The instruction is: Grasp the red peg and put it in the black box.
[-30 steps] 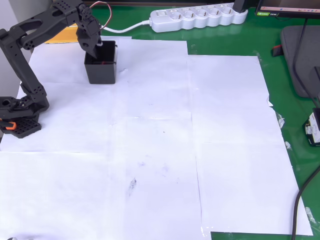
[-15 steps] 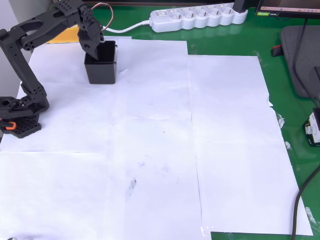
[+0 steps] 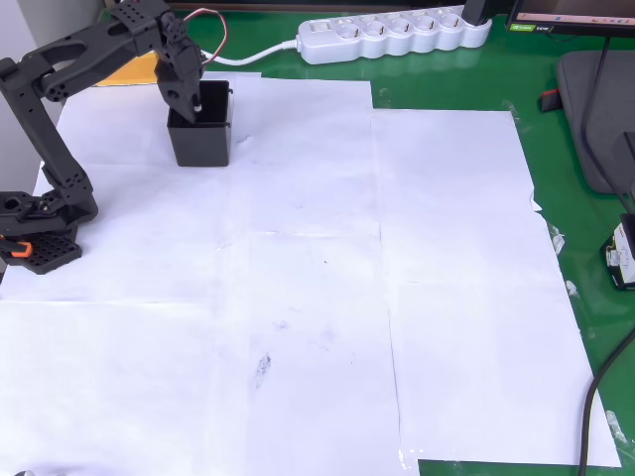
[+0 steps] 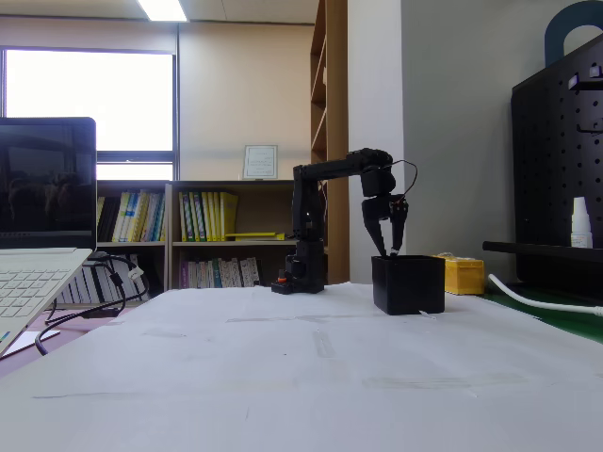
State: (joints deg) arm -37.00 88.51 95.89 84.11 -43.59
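**Claw poised over the black box on a paper-covered table**

The black box [image 3: 200, 139] is the landmark here. It stands on white paper sheets [image 3: 298, 278] laid edge to edge over a green table [image 3: 446, 84], near the far left corner of the paper in the overhead view. Directly above the box's opening hangs the claw [image 3: 191, 99], its fingertips pointing down at the rim; in the fixed view the claw's fingertips are just over the box's [image 4: 408, 283] top edge. Whether the fingers are spread or closed cannot be told from either view. The red peg cannot be made out; the box's inside is too dark to read.

Left of the box in the overhead view sits the arm's black base [image 3: 35, 233]. Beyond the box, off the paper, lie a white power strip [image 3: 392, 35] and a yellow box [image 3: 134, 69]. Far to the right of the box, a dark pad [image 3: 600, 109] rests on the green table.

In the fixed view, behind the box stand bookshelves [image 4: 203, 231] with books under a bright window [image 4: 89, 113]. A laptop [image 4: 42, 217] sits well left of the box, and a black pegboard [image 4: 556, 179] rises to its right.
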